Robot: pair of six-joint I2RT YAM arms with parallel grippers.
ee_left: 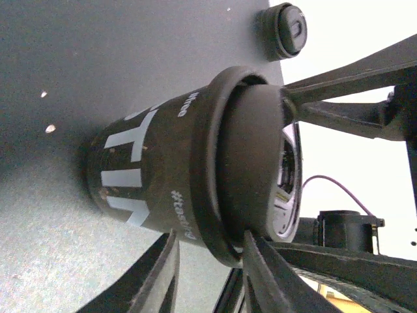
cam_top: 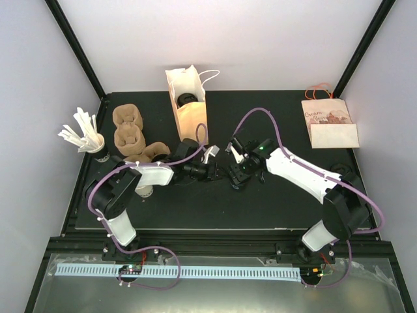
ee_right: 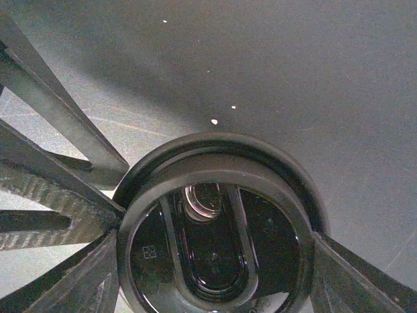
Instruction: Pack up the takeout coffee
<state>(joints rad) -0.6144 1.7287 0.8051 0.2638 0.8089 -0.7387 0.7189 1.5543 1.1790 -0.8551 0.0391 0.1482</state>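
Note:
A black takeout coffee cup (ee_left: 140, 166) with white lettering stands on the dark table between the two arms, seen small in the top view (cam_top: 229, 177). Its black lid (ee_right: 215, 241) sits on top. My left gripper (ee_left: 208, 242) comes in from the side and is partly open, its fingertips at the near side of the cup by its lidded rim. From above, my right gripper (ee_right: 215, 261) is shut on the lid, its fingers (ee_right: 91, 274) pressed to opposite sides. A white paper bag (cam_top: 187, 104) stands open behind, a black cup inside.
Brown pulp cup carriers (cam_top: 130, 134) and a cup of white stirrers (cam_top: 85, 134) sit at the back left. A flat printed paper bag (cam_top: 331, 124) lies at the back right. A loose black lid (ee_left: 287, 29) rests on the table near the right arm (cam_top: 339, 168).

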